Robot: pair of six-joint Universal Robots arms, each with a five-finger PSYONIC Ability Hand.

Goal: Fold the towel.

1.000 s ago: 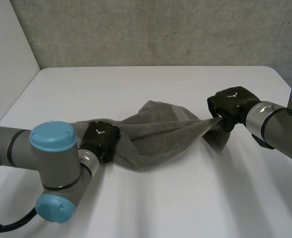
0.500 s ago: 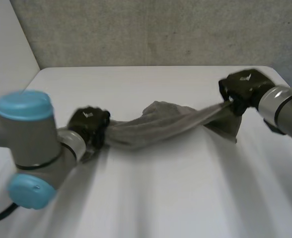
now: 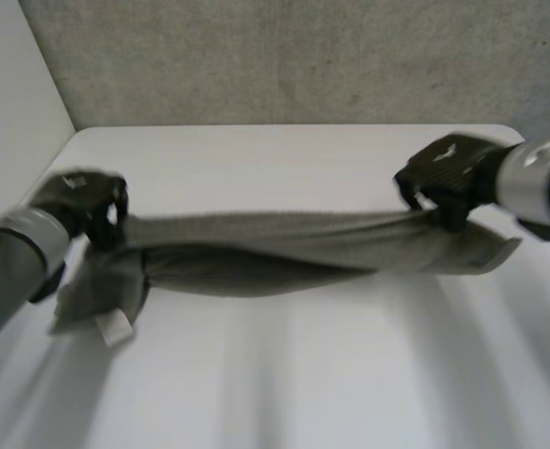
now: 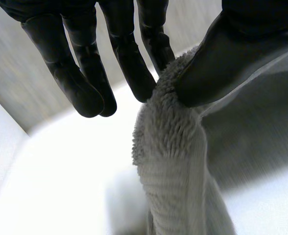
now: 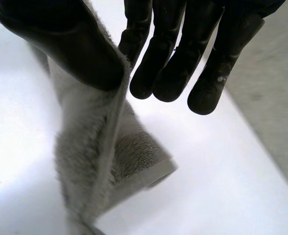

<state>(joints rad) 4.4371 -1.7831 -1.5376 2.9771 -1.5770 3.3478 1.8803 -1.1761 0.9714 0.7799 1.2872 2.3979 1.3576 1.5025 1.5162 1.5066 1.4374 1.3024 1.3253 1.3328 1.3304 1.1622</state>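
Towel [image 3: 284,245] is pulled out as a long bunched band between the two hands, above the white surface [image 3: 284,383], sagging a little at mid-span. Left hand [image 3: 79,198] pinches one end: in its wrist view the thumb presses the pile against one finger, the other fingers straight and free. Right hand [image 3: 448,176] pinches the other end the same way, thumb on a cloth edge against a finger. A loose tail hangs below each hand; the left tail carries a white label [image 3: 114,327]. Cannot tell whether the tails touch the surface. Judged step: stretching the towel out so that it can be laid flat before a fold. To do it well: equal pull from both hands, hands level with each other, no more tension than takes out the sag, since each hold is only a narrow pinch and thick pile may slip. The cloth is gathered along its length, so lower it slowly and let it open on the surface. Likely fault: landing it roped, with a tail tucked under.
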